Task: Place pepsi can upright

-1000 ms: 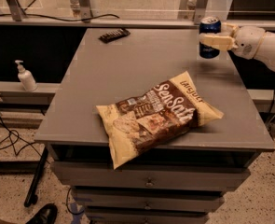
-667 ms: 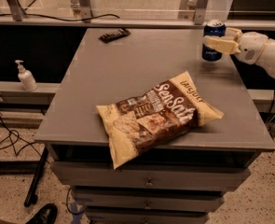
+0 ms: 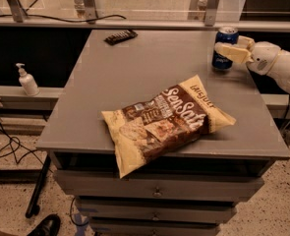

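The pepsi can (image 3: 226,35), blue with a silver top, stands upright at the back right of the grey table (image 3: 149,73). Its base looks to be at the table surface. My gripper (image 3: 224,50) reaches in from the right on a white arm (image 3: 277,65) and is opening around the can's middle. One cream finger (image 3: 231,52) crosses the can's front; the other shows at the can's right side.
A large brown-and-cream chip bag (image 3: 166,122) lies at the table's front, overhanging the edge. A dark snack bar (image 3: 121,36) lies at the back left. A pump bottle (image 3: 26,80) stands on a ledge to the left. Drawers (image 3: 157,191) sit under the tabletop.
My gripper has carried the can slightly right and down toward the table surface. The can stays upright. The chip bag and the bar have not moved.
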Robot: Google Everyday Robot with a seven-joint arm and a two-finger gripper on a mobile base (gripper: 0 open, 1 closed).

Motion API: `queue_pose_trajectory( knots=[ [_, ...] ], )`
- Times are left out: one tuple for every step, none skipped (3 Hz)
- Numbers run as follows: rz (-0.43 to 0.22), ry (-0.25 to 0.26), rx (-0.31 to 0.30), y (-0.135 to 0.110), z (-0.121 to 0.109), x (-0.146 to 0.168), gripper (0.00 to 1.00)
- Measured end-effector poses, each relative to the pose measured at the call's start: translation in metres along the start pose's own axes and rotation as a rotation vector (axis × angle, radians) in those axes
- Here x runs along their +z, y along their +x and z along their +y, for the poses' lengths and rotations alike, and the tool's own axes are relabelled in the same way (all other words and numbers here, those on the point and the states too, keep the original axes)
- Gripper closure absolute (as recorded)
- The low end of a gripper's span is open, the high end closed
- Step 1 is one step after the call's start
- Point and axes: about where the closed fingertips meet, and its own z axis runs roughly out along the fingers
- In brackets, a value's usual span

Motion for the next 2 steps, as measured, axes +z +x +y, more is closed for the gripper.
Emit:
queue_pose_trajectory(
  knots=[
    [-0.002, -0.009, 0.018, 0.0067, 0.0016, -0.0015, 0.58],
    [-0.004, -0.014, 0.027, 0.0102, 0.0029, -0.0029, 0.35]
  ],
)
